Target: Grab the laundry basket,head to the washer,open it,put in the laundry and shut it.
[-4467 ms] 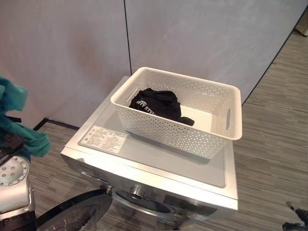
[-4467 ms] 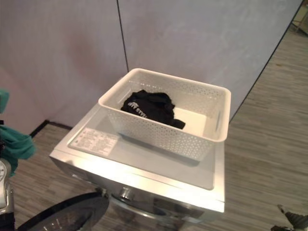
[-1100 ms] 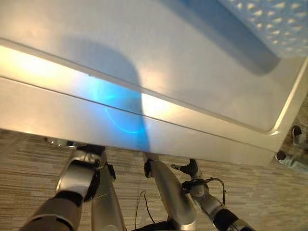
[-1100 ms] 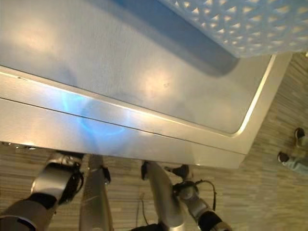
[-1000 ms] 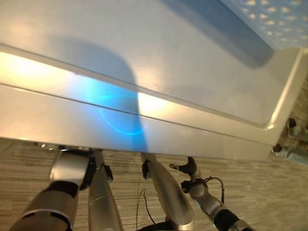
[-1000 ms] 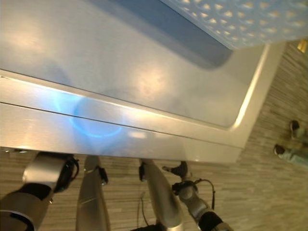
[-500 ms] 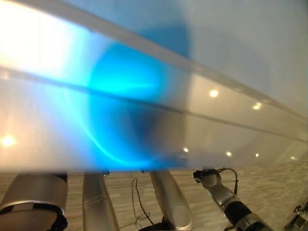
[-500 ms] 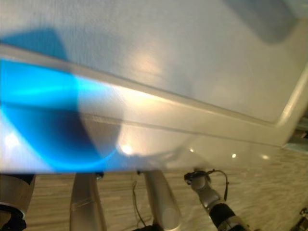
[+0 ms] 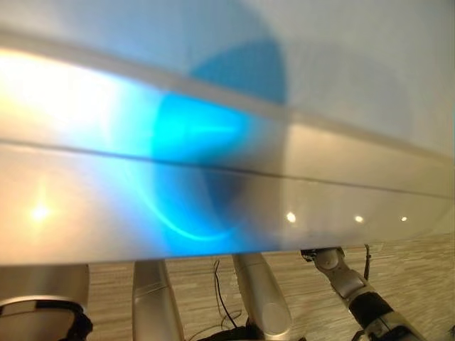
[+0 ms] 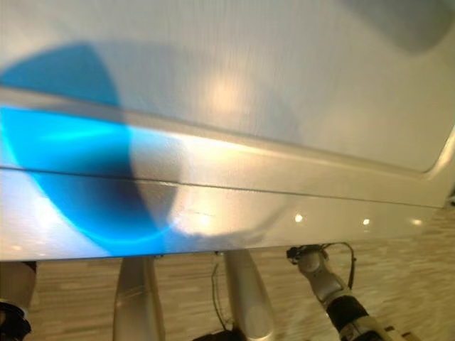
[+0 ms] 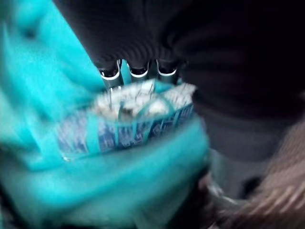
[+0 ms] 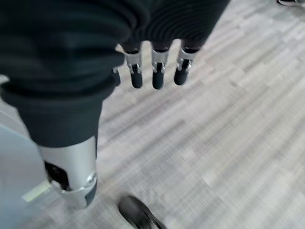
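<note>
Below the washer [image 9: 213, 206], left robot hand [image 11: 138, 71] opens against teal cloth [image 11: 57, 109]; right robot hand [image 12: 152, 71] hangs slack.

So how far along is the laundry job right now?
Done: the robot is at the washer, with its head close over the top edge. In hand: teal cloth sits against the left robot hand, but the grip is unclear. The right robot hand hangs open and empty over the floor. Left: loading the cloth and shutting the washer. The door's state can't be told here.
</note>
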